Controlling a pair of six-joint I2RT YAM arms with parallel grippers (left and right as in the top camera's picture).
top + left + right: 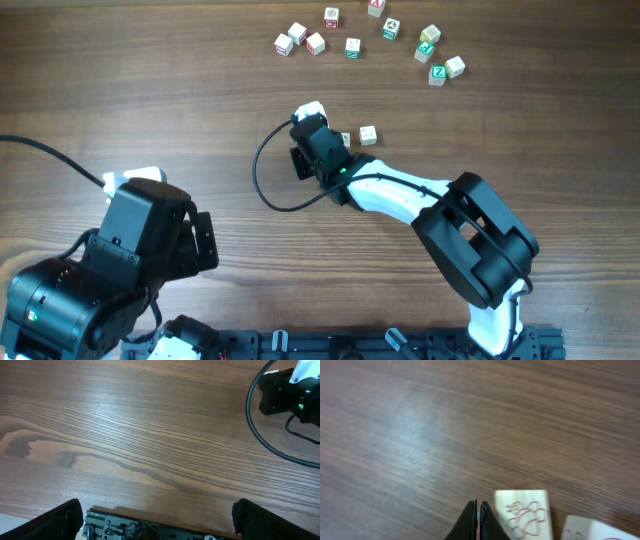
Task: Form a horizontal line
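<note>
My right gripper point(479, 516) is shut with nothing between its fingertips, low over the table. A white cube with a red print point(524, 512) lies flat just right of the fingertips, close to or touching them. A second white cube point(592, 531) shows at the lower right edge, a small gap from the first. In the overhead view the right gripper point(312, 122) points to the far side, with one cube point(368, 134) to its right and another point(346, 140) half hidden by the wrist. No blue-printed cube shows. My left gripper point(160, 520) is open and empty at the near edge.
Several loose letter cubes lie scattered at the far side, from a red-printed group point(297, 38) to green-printed ones point(437, 73). The right arm's black cable point(262, 180) loops left of its wrist. The left arm point(110, 265) fills the near left corner.
</note>
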